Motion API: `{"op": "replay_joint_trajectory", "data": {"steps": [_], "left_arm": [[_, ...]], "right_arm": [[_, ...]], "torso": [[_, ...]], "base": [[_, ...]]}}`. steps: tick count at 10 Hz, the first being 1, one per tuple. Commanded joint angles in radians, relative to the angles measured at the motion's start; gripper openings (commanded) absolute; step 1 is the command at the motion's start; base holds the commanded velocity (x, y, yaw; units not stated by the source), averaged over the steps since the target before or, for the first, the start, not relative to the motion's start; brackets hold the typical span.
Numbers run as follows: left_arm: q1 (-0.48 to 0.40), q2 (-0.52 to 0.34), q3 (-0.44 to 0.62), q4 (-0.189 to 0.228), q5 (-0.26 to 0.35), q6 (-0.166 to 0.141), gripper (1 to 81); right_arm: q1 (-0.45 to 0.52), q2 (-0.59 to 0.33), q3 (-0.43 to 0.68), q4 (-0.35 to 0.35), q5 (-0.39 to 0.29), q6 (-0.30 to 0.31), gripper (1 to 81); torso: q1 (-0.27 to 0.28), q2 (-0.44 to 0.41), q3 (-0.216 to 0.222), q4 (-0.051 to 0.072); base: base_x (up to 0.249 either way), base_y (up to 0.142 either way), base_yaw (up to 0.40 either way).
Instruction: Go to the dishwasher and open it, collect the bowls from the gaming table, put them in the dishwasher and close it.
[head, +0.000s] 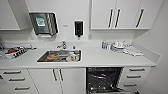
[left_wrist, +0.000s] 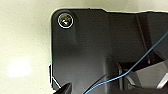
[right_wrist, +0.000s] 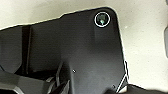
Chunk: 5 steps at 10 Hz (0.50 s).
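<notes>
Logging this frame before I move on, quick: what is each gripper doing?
Left gripper: cannot be told.
Right gripper: cannot be told.

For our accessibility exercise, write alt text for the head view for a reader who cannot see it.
A white kitchenette: the dishwasher under the countertop stands open, dark racks showing. To its left a steel sink holds dishes; white wall cabinets hang above.

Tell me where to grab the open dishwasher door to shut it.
The dishwasher stands open under the counter, its door folded down toward the robot. Probably best to take the door's front edge from below and in front, lifting upward, since it hinges at the bottom.
</notes>
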Motion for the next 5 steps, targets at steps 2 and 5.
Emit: {"op": "replay_joint_trajectory", "data": {"steps": [2,5], "left_arm": [[-0.031,-0.005,-0.004,0.008,0.06,0.009,81.1],[-0.031,-0.004,-0.004,0.008,0.06,0.009,81.1]], "right_arm": [[0.037,-0.007,-0.004,-0.002,-0.062,0.001,81.1],[0.037,-0.007,-0.003,-0.008,-0.062,-0.002,81.1]], "torso": [[-0.085,0.132,0.111,0.0],[-0.155,0.237,0.097,0.0]], "base": [[0.0,0.0,0.0],[0.0,0.0,0.0]]}}
